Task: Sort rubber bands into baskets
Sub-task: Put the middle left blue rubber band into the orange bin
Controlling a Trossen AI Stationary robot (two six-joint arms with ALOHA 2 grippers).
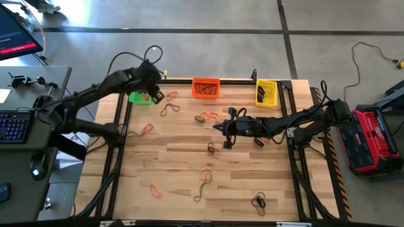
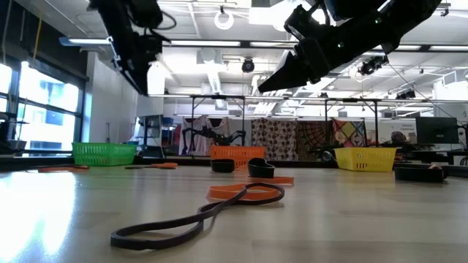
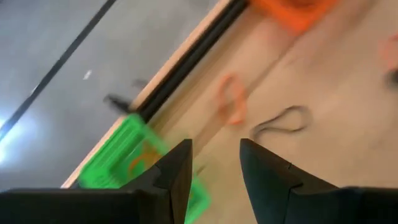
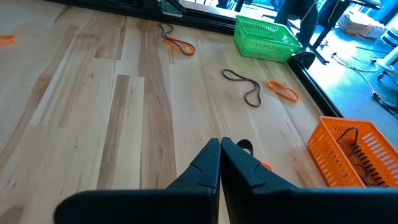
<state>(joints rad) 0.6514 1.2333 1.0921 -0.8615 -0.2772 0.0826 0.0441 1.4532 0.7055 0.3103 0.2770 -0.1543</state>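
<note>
Three mesh baskets stand along the table's far edge: green (image 1: 139, 98), orange (image 1: 206, 87) and yellow (image 1: 266, 93). Several orange and dark rubber bands lie loose on the wood, among them an orange one (image 3: 231, 99) and a dark one (image 3: 283, 121) near the green basket (image 3: 115, 162). An orange band (image 3: 134, 165) lies inside that basket. My left gripper (image 1: 157, 95) (image 3: 214, 155) hangs open and empty just right of the green basket, above the table. My right gripper (image 1: 218, 127) (image 4: 221, 144) is shut and empty, raised over the table's middle.
More bands lie toward the near edge: an orange and dark pair (image 1: 203, 180), a dark one (image 1: 259, 202), an orange one (image 1: 154, 189). A dark and an orange band lie close in the low view (image 2: 219, 208). Black frame rails (image 1: 120, 145) run along the table's sides.
</note>
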